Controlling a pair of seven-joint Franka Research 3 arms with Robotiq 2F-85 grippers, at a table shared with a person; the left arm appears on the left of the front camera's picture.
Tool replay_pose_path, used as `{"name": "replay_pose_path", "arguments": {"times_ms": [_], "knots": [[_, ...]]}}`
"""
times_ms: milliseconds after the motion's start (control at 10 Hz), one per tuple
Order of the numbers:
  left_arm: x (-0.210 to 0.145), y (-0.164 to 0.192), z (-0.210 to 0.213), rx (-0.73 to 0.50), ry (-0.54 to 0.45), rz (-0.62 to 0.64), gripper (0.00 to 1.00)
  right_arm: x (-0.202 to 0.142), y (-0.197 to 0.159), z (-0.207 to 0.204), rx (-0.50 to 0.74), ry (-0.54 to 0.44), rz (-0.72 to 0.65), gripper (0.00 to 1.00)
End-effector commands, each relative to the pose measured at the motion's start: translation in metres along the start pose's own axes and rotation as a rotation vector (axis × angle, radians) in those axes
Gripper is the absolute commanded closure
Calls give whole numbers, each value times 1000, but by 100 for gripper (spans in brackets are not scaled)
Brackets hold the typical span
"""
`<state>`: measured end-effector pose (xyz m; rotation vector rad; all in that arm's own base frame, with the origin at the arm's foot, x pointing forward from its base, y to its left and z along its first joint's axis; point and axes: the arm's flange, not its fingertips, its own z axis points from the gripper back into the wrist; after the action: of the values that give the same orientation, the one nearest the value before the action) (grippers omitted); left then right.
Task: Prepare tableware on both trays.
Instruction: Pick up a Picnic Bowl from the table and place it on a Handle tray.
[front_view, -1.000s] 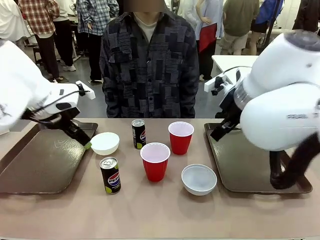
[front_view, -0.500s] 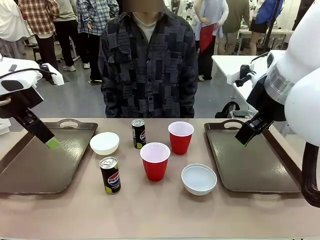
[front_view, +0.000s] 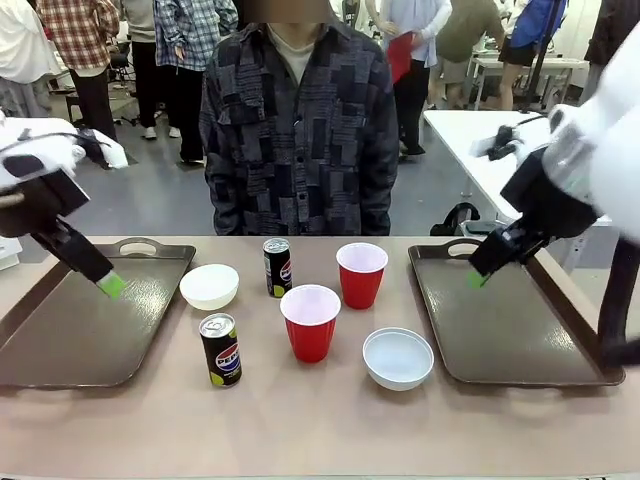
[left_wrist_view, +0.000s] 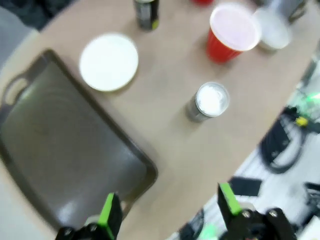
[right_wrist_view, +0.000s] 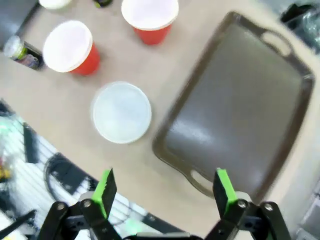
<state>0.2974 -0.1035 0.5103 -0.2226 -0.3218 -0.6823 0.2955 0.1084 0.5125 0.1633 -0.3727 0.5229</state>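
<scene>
A light red plastic cup (front_view: 311, 322) or a slim black Pepsi can (front_view: 220, 349) could topple into its neighbours if a finger clips it, since the second cup (front_view: 361, 274), second can (front_view: 277, 267) and two small round white bowls (front_view: 209, 286) crowd mid-table, between the bare dark brown rectangular plastic left tray (front_view: 70, 340) and right tray (front_view: 510, 330). The left gripper (front_view: 108, 284) and right gripper (front_view: 478, 277) hover over them, fingers spread, holding nothing. The tan table (front_view: 320, 430) looks smooth; a person (front_view: 297, 130) stands opposite in a busy hall
</scene>
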Motion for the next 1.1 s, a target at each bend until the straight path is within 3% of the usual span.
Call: {"name": "replay_pose_path", "arguments": {"times_ms": [0,200,400,1000], "knots": [[-12,50,7,-331,-135,137,0,-15,-59,-13,393,-115,-188,0],[-41,90,5,-526,-186,282,0,-47,-100,-23,596,-172,-337,0],[-68,129,5,-607,-240,412,0,-80,-130,-29,700,-199,-449,0],[-122,173,39,-508,-300,603,0,-140,-154,-13,663,-172,-569,0]]}}
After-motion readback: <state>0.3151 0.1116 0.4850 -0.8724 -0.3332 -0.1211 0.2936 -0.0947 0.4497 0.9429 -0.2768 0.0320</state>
